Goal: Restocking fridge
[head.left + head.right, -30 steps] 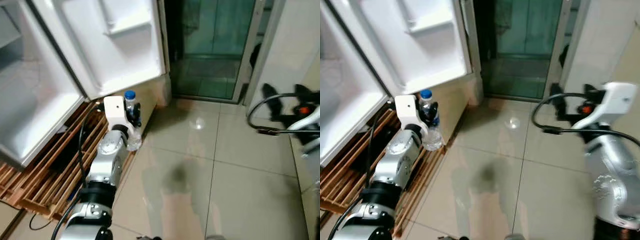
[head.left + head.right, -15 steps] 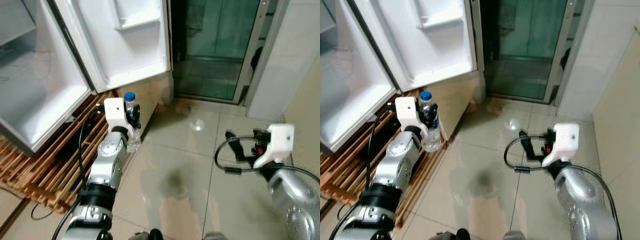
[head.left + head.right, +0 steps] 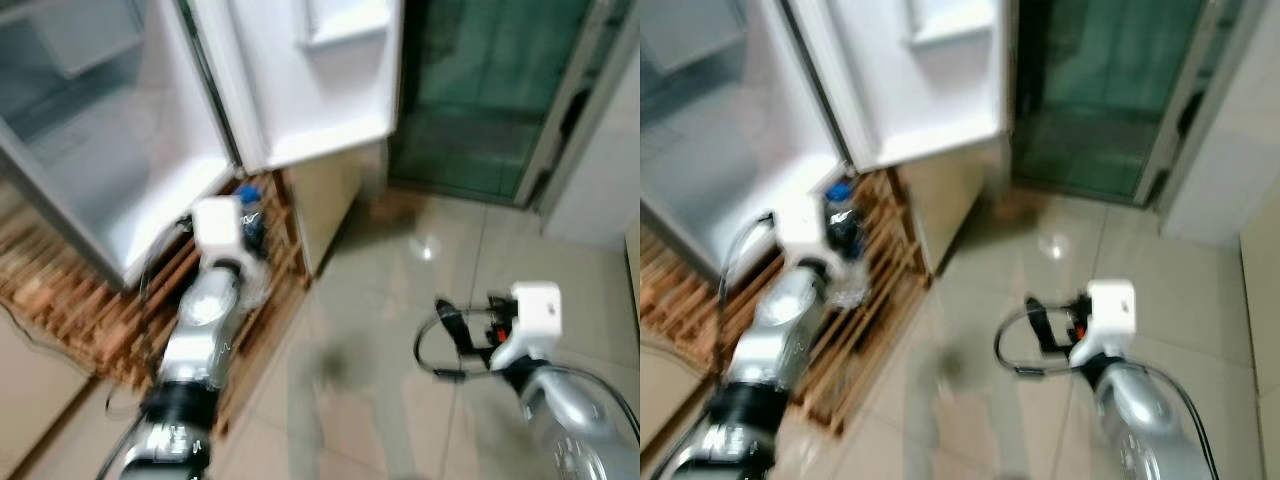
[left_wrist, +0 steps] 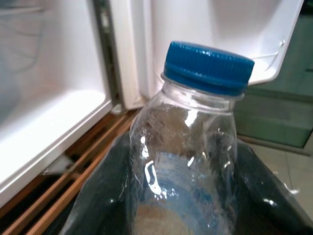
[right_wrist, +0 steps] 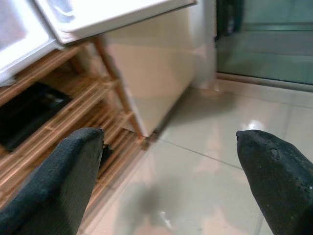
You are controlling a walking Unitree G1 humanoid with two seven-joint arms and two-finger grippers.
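Bottle (image 4: 195, 147) clamped in left end effector (image 3: 248, 222) held near fridge (image 3: 130, 150); right end effector (image 5: 171, 181) spread wide

Ahead of my right jaws I see a slatted wooden rack (image 5: 63, 105) low on the floor, with something dark (image 5: 29, 112) lying in it that I can't make out. Just beside the rack stands a cream cabinet side (image 5: 156, 68), and glossy beige floor tiles (image 5: 205, 161) run from under those jaws to a green-tinted glass door (image 3: 480, 110) beyond.
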